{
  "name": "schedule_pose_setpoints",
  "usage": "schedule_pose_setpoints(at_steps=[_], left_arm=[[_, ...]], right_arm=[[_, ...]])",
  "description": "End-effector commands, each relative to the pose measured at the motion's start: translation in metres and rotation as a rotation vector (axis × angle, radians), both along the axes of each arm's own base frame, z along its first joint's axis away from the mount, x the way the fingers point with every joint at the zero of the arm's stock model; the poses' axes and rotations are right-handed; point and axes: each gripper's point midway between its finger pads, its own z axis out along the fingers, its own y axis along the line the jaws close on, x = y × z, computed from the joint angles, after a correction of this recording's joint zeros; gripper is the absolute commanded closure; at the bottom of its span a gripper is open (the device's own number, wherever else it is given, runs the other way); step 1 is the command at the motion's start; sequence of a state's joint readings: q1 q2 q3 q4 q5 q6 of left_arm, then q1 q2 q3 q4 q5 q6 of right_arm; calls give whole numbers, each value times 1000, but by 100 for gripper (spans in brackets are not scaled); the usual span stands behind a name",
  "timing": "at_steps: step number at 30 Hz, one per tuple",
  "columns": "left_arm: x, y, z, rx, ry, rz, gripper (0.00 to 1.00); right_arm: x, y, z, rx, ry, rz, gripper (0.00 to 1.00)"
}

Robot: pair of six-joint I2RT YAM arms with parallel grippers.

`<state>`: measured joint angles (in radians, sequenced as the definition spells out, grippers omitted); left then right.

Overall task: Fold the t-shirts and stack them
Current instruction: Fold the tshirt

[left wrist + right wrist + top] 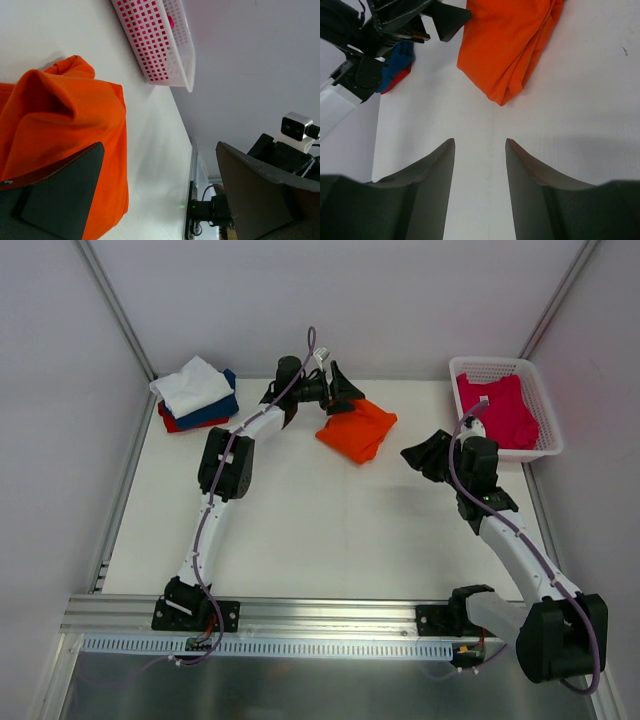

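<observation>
Orange t-shirt point(357, 430) just beside wide-spread left gripper point(340, 390); right gripper point(480, 142) half-spread, empty, well away

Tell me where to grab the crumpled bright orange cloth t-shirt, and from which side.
Grip the bright orange t-shirt at its far-left edge, where the cloth bunches into a raised fold. Come from the left with the left gripper: its open jaws sit right at that edge, likely the shortest approach.

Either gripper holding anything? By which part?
Nothing is held. The left gripper stands wide open at the orange t-shirt's edge; the right gripper is open over the table, nothing between its fingers.
</observation>
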<state>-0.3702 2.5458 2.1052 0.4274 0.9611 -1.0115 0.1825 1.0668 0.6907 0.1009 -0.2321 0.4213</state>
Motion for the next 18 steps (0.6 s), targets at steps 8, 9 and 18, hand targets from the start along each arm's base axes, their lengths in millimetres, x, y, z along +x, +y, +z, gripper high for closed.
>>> schedule_pose_setpoints(at_steps=[8, 9, 18], left_arm=[[-28, -31, 88, -190, -178, -130, 3], [-30, -32, 95, -205, -196, -136, 2], [-13, -46, 67, -259, -108, -121, 1]], right_arm=[[0, -1, 5, -2, -7, 15, 52], [0, -1, 4, -3, -5, 15, 52], [0, -3, -3, -8, 9, 12, 52]])
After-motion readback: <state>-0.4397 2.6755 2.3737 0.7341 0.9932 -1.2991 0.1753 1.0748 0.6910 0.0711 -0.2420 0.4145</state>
